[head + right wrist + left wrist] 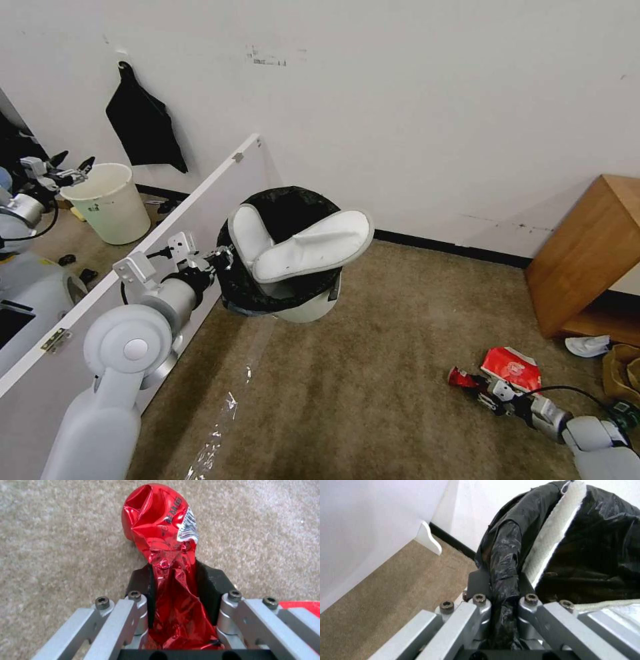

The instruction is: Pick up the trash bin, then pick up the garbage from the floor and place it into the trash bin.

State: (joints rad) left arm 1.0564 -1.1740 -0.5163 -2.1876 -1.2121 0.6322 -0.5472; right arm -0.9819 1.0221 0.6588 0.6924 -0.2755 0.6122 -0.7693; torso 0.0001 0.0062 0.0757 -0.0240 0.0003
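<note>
1 crushed red can [160, 545] is sitting pinched flat between the right gripper's [481, 393] fingers, low over the carpet [373, 373], its long axis running straight out along the fingers toward its dented end. The trash bin [283, 293] is hanging well apart from it, up and to the robot's left, with the left gripper [217, 259] clamping the black bag [603, 555] folded over its near rim. 2 white slippers [313, 243] are already sticking out of the bin's mouth. A red paper packet [512, 367] is lying just beside the right gripper. The can probably needs lifting leftward over the open rim.
</note>
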